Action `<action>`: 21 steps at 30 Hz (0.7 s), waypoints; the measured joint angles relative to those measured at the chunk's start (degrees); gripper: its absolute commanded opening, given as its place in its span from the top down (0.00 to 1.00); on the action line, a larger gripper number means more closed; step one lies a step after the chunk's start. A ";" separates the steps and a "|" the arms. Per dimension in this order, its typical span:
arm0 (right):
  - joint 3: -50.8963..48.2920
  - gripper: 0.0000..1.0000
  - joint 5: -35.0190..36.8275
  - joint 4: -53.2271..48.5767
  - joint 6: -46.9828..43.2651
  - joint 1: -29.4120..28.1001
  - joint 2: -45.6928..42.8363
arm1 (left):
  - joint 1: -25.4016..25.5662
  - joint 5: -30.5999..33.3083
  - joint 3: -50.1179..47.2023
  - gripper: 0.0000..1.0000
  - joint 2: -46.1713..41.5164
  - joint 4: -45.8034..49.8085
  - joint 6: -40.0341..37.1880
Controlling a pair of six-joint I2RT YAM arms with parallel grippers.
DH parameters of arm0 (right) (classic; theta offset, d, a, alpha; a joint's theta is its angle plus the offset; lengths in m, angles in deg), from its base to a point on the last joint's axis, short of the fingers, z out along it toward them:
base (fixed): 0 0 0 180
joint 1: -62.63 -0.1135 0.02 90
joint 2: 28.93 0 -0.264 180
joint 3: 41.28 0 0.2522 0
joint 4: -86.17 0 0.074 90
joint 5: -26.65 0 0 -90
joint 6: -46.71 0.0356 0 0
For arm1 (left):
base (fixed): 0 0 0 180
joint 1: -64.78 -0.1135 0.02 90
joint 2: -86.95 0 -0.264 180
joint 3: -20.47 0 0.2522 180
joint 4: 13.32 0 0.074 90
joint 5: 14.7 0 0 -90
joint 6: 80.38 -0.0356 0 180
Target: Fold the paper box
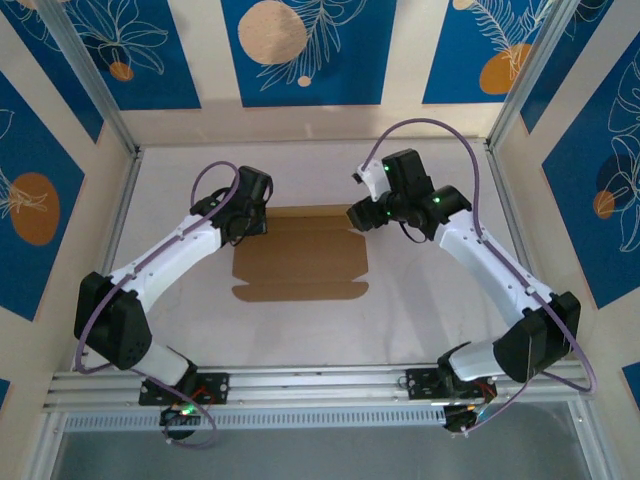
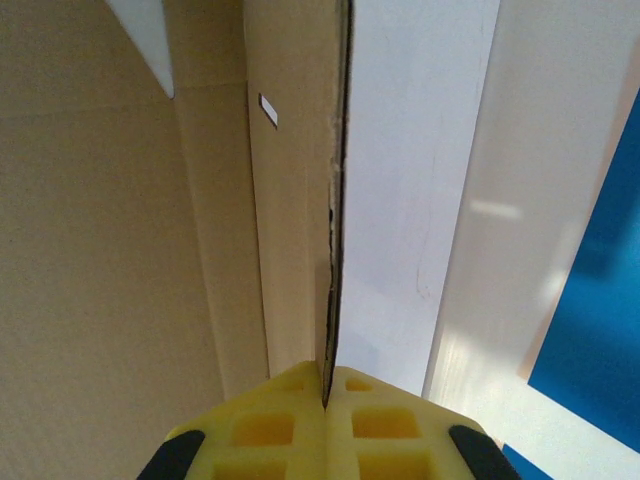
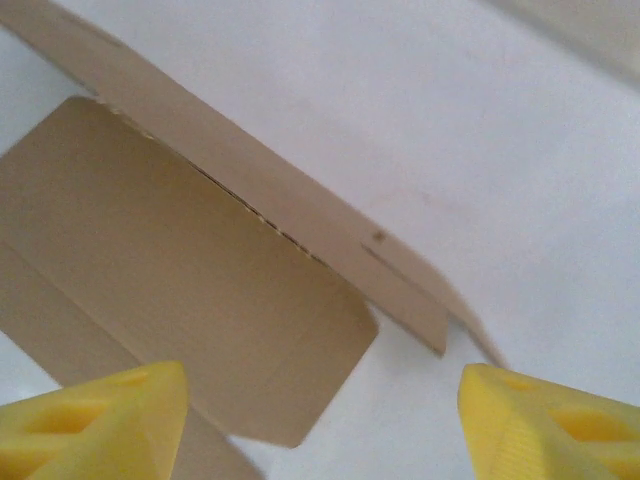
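Walls (image 1: 310, 50): cream panels with blue fields, orange discs and pale leaf outlines; stand on three sides of the table.
Table (image 1: 430, 290): white; bears the paper box near its middle.
Paper box (image 1: 300, 262): plain brown cardboard, mostly flat; lies between the two grippers, with its far corners at their tips.
Left gripper (image 2: 325, 385): yellow pads pressed together, clamped on the thin edge of a raised strip at the box's far left corner.
Right gripper (image 3: 320, 400): yellow fingers spread well apart; hangs above the box's far right corner.
Rounded flap (image 3: 210, 290): lies flat below the right fingers, just beside a narrow tilted strip.
Slot (image 2: 268, 109): small cut in the strip ahead of the left pads.
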 measured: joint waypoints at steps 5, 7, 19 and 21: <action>-2.78 0.22 0.07 4.24 -13.86 0.09 0.09 | -0.61 -0.96 0.02 1.00 0.00 -0.26 -0.17; -3.85 0.21 0.28 4.74 -17.97 0.07 0.37 | -0.83 -1.27 0.07 1.00 0.00 -0.24 -0.24; -0.52 0.38 4.37 4.98 -25.05 0.07 11.56 | -1.31 -2.62 0.07 1.00 0.13 -0.70 -0.61; 1.16 0.50 5.16 4.87 -24.24 0.07 13.14 | -1.33 -2.75 0.07 1.00 0.24 -0.90 -0.61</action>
